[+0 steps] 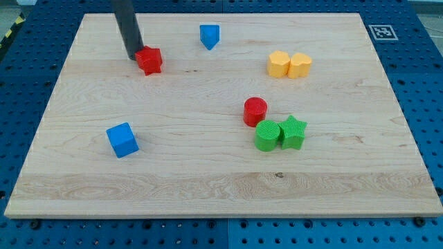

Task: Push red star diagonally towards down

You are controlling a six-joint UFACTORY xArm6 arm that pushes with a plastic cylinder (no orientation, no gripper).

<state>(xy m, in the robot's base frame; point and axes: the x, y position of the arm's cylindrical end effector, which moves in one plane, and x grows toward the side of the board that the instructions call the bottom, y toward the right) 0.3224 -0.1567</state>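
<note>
The red star (149,61) lies on the wooden board (208,173) at the view's upper left. My tip (132,55) stands right against the star's left side, touching or nearly touching it. The dark rod rises from there out of the view's top.
A blue pentagon-like block (209,36) lies to the star's upper right. A blue cube (122,140) sits at lower left. A red cylinder (255,111), a green cylinder (267,135) and a green star (293,132) cluster right of centre. Two yellow blocks (289,65) sit at upper right.
</note>
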